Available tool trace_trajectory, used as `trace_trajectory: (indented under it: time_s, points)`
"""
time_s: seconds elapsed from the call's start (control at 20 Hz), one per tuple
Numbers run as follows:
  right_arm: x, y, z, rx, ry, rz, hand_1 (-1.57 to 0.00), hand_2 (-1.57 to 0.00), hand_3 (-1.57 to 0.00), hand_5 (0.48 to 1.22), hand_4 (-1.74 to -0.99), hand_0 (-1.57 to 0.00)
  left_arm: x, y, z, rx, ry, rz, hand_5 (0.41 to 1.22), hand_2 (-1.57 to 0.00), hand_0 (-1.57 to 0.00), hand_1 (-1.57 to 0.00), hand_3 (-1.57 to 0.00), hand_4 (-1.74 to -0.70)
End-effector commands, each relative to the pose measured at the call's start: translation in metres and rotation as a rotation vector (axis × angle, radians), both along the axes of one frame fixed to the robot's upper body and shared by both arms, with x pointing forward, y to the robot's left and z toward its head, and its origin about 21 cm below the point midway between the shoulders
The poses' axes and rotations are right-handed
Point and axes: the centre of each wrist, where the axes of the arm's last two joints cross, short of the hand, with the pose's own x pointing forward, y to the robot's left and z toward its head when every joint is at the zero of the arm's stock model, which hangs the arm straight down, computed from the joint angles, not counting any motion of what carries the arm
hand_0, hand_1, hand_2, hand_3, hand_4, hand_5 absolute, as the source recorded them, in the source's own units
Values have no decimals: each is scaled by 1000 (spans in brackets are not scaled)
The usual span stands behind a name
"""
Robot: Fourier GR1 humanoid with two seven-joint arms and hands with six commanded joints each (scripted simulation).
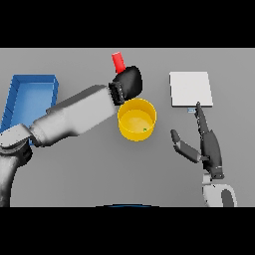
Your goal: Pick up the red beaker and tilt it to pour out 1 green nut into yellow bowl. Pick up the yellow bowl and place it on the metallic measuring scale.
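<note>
Resting near the counter's (99, 179) front right edge, the right robot hand (209, 147) is spread, idle. Mid-counter, the yellow bowl (137, 119) holds one green nut (145, 130). Beyond, the left robot hand (128, 82) grips the red beaker (118, 62); righting it gently seems advisable. Metallic measuring scale (191, 88) sits far right.

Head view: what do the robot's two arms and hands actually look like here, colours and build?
The left arm is a thick, light grey, boxy forearm, darker grey towards the elbow joint, ending in a ribbed black wrist and a rounded, glossy black left hand. The right hand is dark grey to black with long slim fingers, on a white, grey-panelled forearm. No cables or markings show.
</note>
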Motion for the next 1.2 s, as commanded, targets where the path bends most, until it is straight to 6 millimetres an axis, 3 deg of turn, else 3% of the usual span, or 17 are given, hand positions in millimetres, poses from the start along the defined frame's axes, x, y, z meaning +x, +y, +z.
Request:
trace_trajectory:
  time_s: [0.0, 0.4, 0.55, 0.7, 0.8, 0.9, 1.05, 1.15]
  points:
    - [0, 0, 1, -1, -2, 3, 1, 1, 1, 626, -1165, 1, 0, -2, -1, 24, -14, -20, 1221, -1571, -1571, -1571, -1571, -1735]
    - [-1, 0, -1, -26, -9, -11, 1, 1, 1, 634, -1154, 1, -7, -22, -2, 197, -110, -122, 1221, -1571, -1571, -1571, -1571, -1722]
    - [4, -2, 0, -14, -9, -13, 1, 1, 1, 635, -1152, 1, -2, -25, 15, 232, -137, -148, 1221, -1571, -1571, -1571, -1571, -1721]
    - [2, 2, -1, -2, -35, 9, 1, 1, 1, 642, -1147, 1, 9, -30, 52, 236, -206, -135, 1221, -1571, -1571, -1571, -1571, -1721]
    - [0, 2, -2, -7, -40, 17, 1, 1, 1, 654, -1154, 1, 23, -22, 84, 220, -268, -96, 1221, -1571, -1571, -1571, -1571, -1725]
    - [-2, 3, -4, -15, -46, 24, 1, 1, 1, 660, -1160, 1, 35, -12, 120, 139, -313, -56, 1221, -1571, -1571, -1571, -1179, -1731]
    - [2, 9, -1, 0, -41, 36, 1, 1, 1, 661, -1160, 1, 54, 14, 181, -89, -356, 121, 1221, -1571, -1571, -1571, -1370, -1727]
    - [6, 7, 2, -20, -31, 17, 1, 1, 1, 652, -1152, 1, 64, 37, 206, -328, -319, 256, 1221, -1571, -1571, -1571, -1443, -1732]
